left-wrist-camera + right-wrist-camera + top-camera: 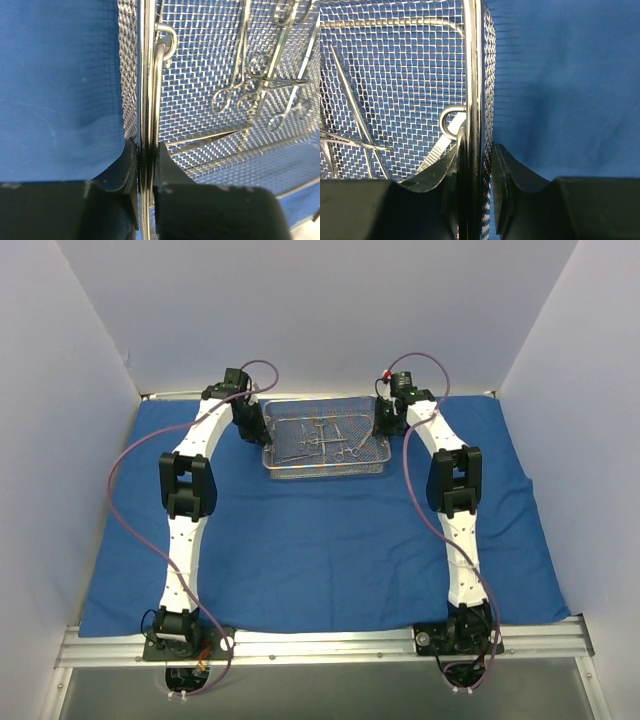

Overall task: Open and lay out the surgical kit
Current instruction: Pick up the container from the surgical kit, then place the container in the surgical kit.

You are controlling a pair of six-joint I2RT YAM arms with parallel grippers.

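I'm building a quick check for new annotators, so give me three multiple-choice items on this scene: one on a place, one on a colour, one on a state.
1. Where does the wire-mesh tray sit?
A. at the near edge
B. at the far middle of the cloth
C. off the cloth, at the left

2. What colour is the cloth?
A. green
B. white
C. blue

3. How do the left gripper's jaws stand?
A. closed on the tray's end wall
B. wide open above the tray
C. closed on an instrument

Key:
1 B: the top view shows it far and centred.
2 C: it is blue in every view.
3 A: the left wrist view shows them pinching the rim wire.
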